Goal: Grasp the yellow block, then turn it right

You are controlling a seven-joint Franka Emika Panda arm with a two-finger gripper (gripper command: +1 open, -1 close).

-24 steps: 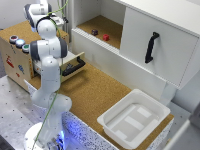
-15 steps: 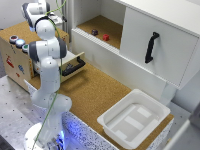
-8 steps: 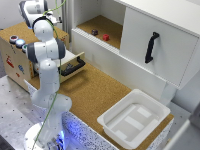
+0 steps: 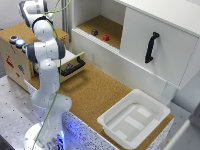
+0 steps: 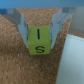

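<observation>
End effector (image 5: 41, 39) grasping yellow block (image 5: 40, 39) by its side edges, cork surface (image 5: 20, 67) below

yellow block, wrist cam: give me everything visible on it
The yellow block is a yellow-green cube with matte faces and slightly rounded edges. Its two visible faces carry one black mark each, a vertical bar above an S-like shape. It is held well above the brown cork-like surface, roughly square to the camera. It lies between the fingers of the gripper, which flank its two sides. A white edge lies beside it, apart. In the exterior view it is hidden.
</observation>
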